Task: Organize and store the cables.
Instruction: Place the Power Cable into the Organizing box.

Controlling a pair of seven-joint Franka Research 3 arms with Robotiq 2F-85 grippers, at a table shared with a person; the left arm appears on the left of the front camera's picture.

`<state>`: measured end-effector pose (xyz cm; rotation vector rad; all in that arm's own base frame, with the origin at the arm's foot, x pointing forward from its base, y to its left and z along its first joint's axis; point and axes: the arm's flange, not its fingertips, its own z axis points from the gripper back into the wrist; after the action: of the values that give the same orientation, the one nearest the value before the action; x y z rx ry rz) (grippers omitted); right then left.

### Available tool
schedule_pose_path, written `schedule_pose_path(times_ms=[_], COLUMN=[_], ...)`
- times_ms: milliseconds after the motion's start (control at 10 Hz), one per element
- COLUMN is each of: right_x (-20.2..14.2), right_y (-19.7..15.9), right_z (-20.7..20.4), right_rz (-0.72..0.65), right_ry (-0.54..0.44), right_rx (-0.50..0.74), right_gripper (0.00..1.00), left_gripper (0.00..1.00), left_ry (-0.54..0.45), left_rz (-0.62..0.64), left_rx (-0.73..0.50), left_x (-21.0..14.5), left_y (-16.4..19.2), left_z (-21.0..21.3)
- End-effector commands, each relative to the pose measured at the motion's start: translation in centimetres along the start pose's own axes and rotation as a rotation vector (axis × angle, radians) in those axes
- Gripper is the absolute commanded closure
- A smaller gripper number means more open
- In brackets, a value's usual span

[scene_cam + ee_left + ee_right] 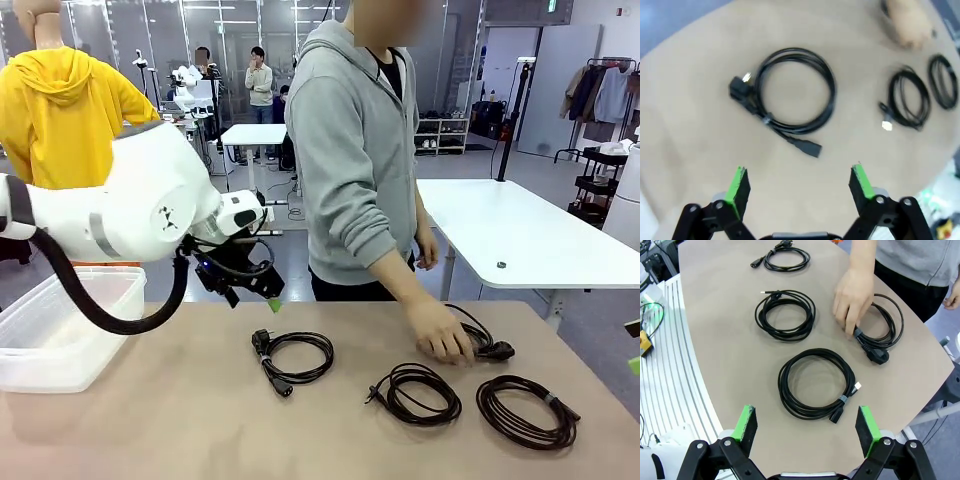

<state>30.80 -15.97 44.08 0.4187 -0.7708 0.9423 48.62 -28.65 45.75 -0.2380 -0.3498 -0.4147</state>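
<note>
Setting: open-plan lab hall. Evidence: white robot arm (130, 215), spare white table (520, 235), glass partitions (130, 30), clothes rack (605, 90).

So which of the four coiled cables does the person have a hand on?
The coil with the chunky plug, nearest the person; their hand rests on it. The other three coils lie untouched.

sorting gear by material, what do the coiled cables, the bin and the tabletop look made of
Coiled cables: likely rubbery plastic jackets, matte black, bending in smooth loops. Bin: translucent whitish plastic, light showing through its walls. Tabletop: probably laminate, matte tan, even colour without visible grain.
</note>
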Motion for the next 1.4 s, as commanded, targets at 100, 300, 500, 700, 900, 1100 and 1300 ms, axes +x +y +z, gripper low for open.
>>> schedule_pose_path(times_ms=[100, 300, 500, 700, 900, 1100, 1300], right_x=[0.0, 0.0, 0.0, 0.0, 0.0, 0.0, 0.0], right_y=[-0.2, -0.2, -0.2, -0.2, -0.2, -0.2, -0.2], right_z=[0.1, 0.1, 0.1, 0.1, 0.1, 0.1, 0.1], right_rz=[0.018, 0.018, 0.018, 0.018, 0.018, 0.018, 0.018], right_ry=[-0.015, -0.015, -0.015, -0.015, -0.015, -0.015, -0.015], right_rx=[0.003, 0.003, 0.003, 0.003, 0.003, 0.003, 0.003], right_gripper=[0.0, 0.0, 0.0, 0.0, 0.0, 0.0, 0.0], left_gripper=[0.0, 0.0, 0.0, 0.0, 0.0, 0.0, 0.0], left_ry=[0.057, 0.069, 0.118, 0.129, 0.179, 0.213, 0.268], left_rz=[0.279, 0.467, 0.569, 0.656, 0.677, 0.697, 0.683], left_rx=[0.176, 0.24, 0.247, 0.219, 0.23, 0.236, 0.256], left_x=[3.4, 5.4, 6.1, 6.5, 6.1, 5.7, 4.8], left_y=[-0.9, -1.0, -0.5, 0.7, 1.1, 1.6, 1.7], left_z=[-3.1, -5.7, -8.3, -10.1, -12.0, -13.9, -15.6])
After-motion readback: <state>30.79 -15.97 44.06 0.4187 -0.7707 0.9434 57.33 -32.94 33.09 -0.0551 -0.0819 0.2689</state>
